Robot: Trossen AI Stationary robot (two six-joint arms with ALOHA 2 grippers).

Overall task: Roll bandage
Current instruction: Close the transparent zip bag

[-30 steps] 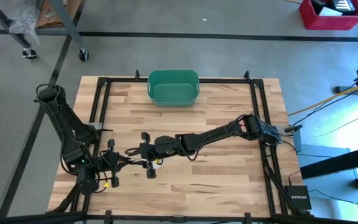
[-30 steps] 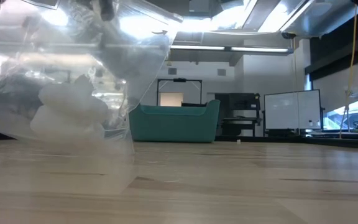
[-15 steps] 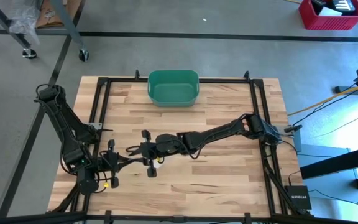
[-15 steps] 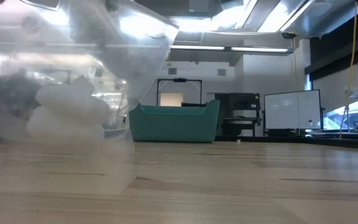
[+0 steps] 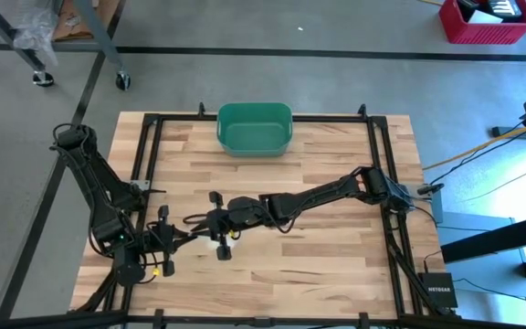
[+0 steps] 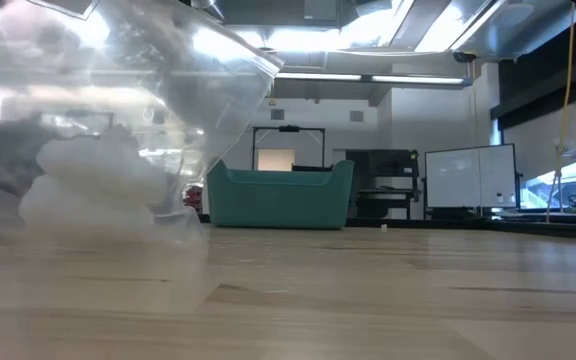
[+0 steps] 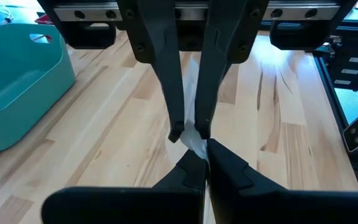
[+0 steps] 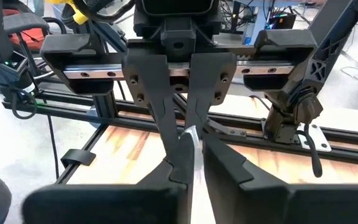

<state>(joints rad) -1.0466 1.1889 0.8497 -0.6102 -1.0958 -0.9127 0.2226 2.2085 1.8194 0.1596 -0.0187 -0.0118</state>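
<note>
A clear plastic bag (image 6: pixel 118 110) with a white bandage roll (image 6: pixel 88 185) lying in its bottom hangs over the table's near left part. In the high view only a white patch of the bag (image 5: pixel 222 241) shows below the grippers. My left gripper (image 5: pixel 194 227) comes from the table's left and my right gripper (image 5: pixel 211 222) from its right. They meet tip to tip, each shut on the bag's top. The left wrist view shows my left gripper (image 7: pixel 205 167) with my right gripper (image 7: pixel 189 132) facing it. My left gripper pinches the bag's top edge (image 7: pixel 197 146) between its two fingertips, coming nearly level from the table's left. The bag hangs below, out of this view. My right gripper pinches the same top edge (image 8: pixel 191 134) between its two fingers, nearly level from the table's right, right beside the left fingertips. The bag hangs slack below with the bandage in its bottom, close to the table top.
A green bin (image 5: pixel 255 128) stands at the middle of the table's far edge, well away from the grippers. Black frame rails (image 5: pixel 149 164) run along the table's sides. Bare wood (image 5: pixel 336 256) lies to the right.
My right gripper has narrowed its fingers onto the bag's top while staying in place. The bag's lower part with the bandage has swung a little toward the table's left edge. My left gripper has kept its hold.
</note>
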